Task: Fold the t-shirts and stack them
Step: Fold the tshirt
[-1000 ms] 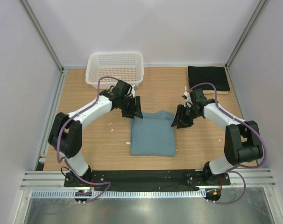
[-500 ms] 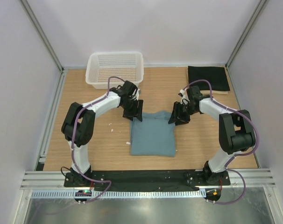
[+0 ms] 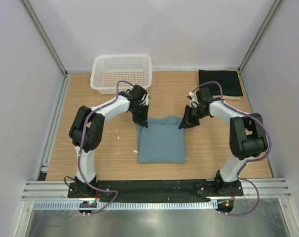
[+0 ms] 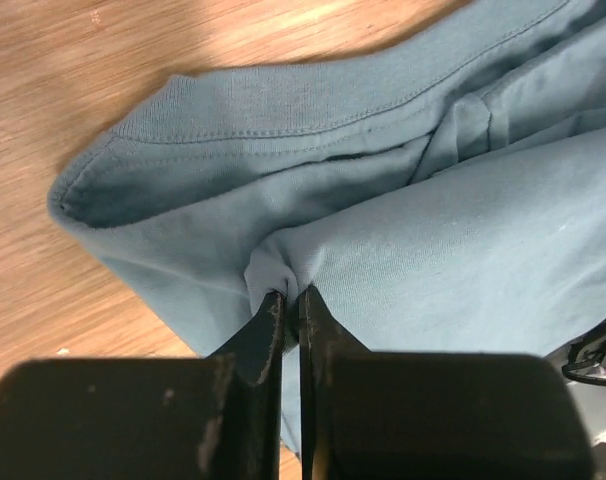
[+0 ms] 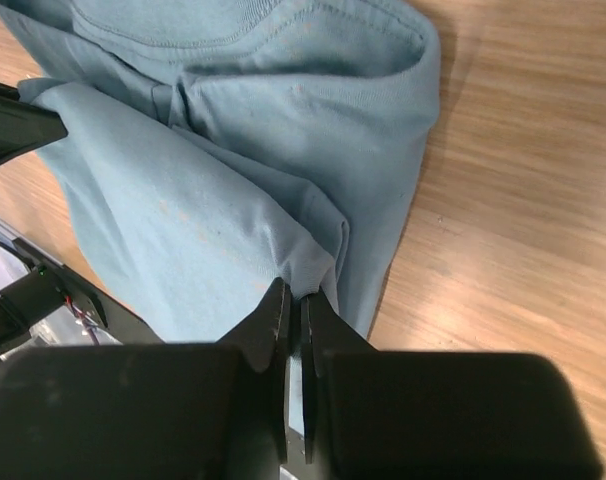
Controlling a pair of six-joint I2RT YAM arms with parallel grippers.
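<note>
A teal-blue t-shirt [image 3: 162, 140] lies folded in a rectangle at the middle of the table. My left gripper [image 3: 143, 123] is at its far left corner, shut on a pinch of the teal cloth [image 4: 273, 270]. At the far right corner my right gripper [image 3: 184, 124] is shut on a fold of the same shirt [image 5: 318, 270]. A black t-shirt [image 3: 219, 82] lies folded at the back right, on top of a cream-beige t-shirt whose edge [image 3: 233, 98] shows beneath it.
A white mesh basket [image 3: 122, 72] stands at the back left, just beyond the left arm. Bare wooden table [image 3: 105, 148] lies on both sides of the teal shirt. Metal frame posts stand at the table's back corners.
Both grippers have moved inward onto the far corners of the teal shirt and shut on its cloth. The shirt itself has not shifted.
</note>
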